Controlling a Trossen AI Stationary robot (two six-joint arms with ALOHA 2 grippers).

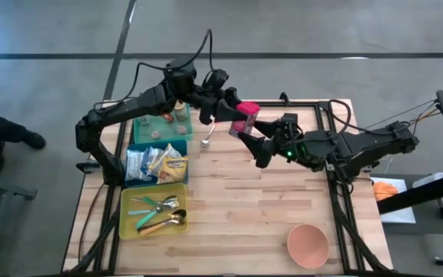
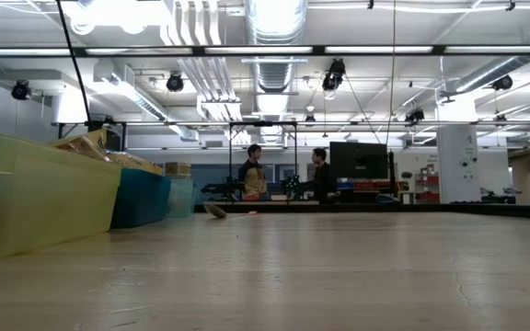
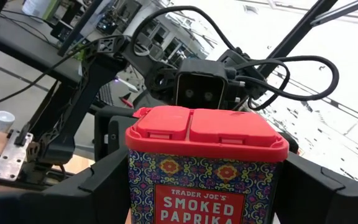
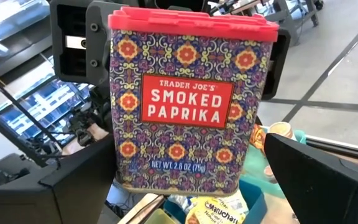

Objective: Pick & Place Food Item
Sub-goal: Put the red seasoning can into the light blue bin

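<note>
A smoked paprika tin (image 4: 188, 99), patterned, with a red lid, hangs high over the table's far middle. In the high view the tin (image 1: 244, 118) sits between the two arms. My left gripper (image 1: 233, 111) is shut on it. My right gripper (image 1: 254, 138) faces the tin from the other side, level and open. In the right wrist view its fingers (image 4: 61, 186) stand wide apart below and on either side of the tin. No touch shows. My left gripper pinches the tin's two narrow sides (image 3: 135, 186) between its two fingers (image 3: 101, 183), on the tin's upper part just under the lid. The fingers lie level and come from the table's left. The tin stands upright, lid up, lifted clear of the table.
Along the table's left side stand a teal bin with jars (image 1: 138, 131), a blue bin with snack packets (image 1: 129, 181) and a yellow bin with cutlery (image 1: 129, 223). A spoon (image 1: 206, 138) lies beside the teal bin. A pink bowl (image 1: 308, 245) sits near the front right.
</note>
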